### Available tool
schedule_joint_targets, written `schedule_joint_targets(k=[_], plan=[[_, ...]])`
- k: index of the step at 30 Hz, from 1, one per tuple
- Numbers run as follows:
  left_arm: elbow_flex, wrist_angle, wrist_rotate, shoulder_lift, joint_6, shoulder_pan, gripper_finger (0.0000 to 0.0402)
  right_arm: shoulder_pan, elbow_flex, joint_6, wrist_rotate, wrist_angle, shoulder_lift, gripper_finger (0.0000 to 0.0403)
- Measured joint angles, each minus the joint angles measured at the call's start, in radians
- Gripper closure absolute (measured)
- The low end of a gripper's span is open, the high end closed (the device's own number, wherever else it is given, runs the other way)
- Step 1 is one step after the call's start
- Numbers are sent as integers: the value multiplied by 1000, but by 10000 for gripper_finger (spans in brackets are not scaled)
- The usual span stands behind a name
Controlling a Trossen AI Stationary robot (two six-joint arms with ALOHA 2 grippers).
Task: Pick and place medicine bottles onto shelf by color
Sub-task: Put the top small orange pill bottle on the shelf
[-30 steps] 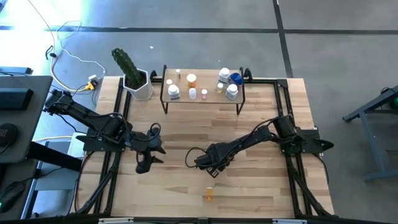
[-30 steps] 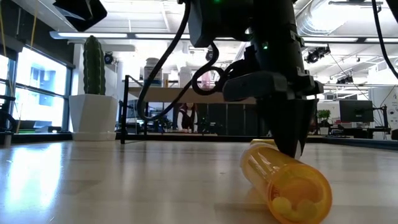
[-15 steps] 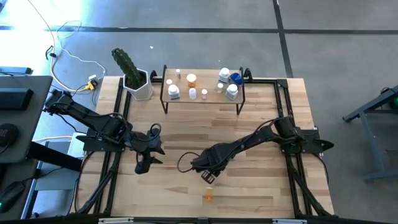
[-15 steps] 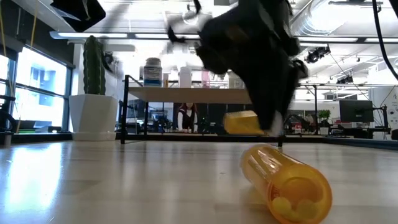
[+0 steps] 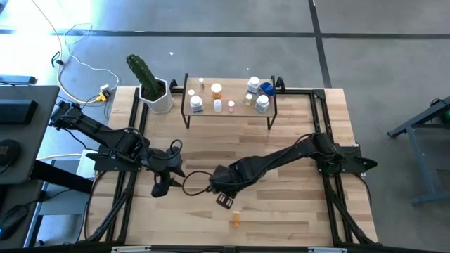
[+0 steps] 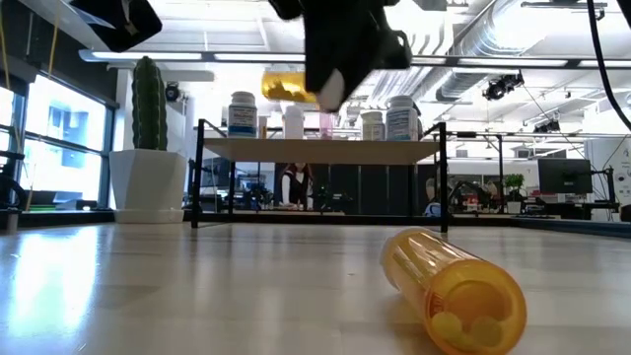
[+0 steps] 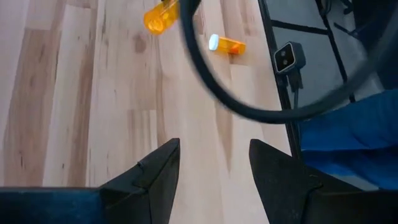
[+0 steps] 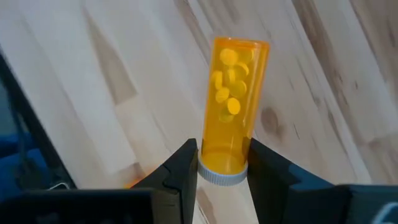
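My right end effector (image 8: 222, 163) is clamped on the capped end of an orange bottle (image 8: 233, 102) with yellow pills inside, carried clear of the table (image 5: 295, 211). In the high view this right end effector (image 5: 223, 199) sits near the table's middle front, and a second orange bottle (image 5: 236, 219) lies on its side on the table just in front of it. The shelf (image 5: 239, 109) stands well beyond it at the table's back edge, carrying several white, orange, pink and blue bottles. My left end effector (image 7: 211, 168) hovers empty, its fingers parted, off to the side of the right one.
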Motion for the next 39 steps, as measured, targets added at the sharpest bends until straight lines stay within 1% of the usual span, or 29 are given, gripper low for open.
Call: schedule_joint_targets(k=[2, 9, 14, 16, 23, 26, 29, 32, 35, 39], plan=[[0, 0, 19, 0, -2, 8, 218, 0, 21, -32, 7, 0, 0, 302], [0, 3, 135, 0, -42, 53, 218, 6, 86, -122, 9, -2, 0, 302], [12, 16, 300, 0, -70, 71, 218, 26, 128, -154, 9, -7, 0, 302], [26, 16, 343, 0, -71, 72, 218, 36, 143, -170, 9, -7, 0, 302], [63, 18, 355, 0, -124, 72, 218, 71, 197, -223, 23, -8, 0, 302], [63, 16, 368, 0, -153, 72, 218, 86, 226, -228, 58, -8, 0, 302], [63, 16, 409, 0, -185, 72, 218, 98, 261, -231, 107, -7, 0, 302], [63, 20, 411, 0, -223, 72, 218, 109, 295, -263, 157, -6, 0, 302], [63, 83, 411, 0, -271, 72, 218, 116, 329, -313, 200, -4, 0, 302], [63, 206, 411, 0, -394, 72, 218, 116, 366, -402, 241, -5, 0, 301]])
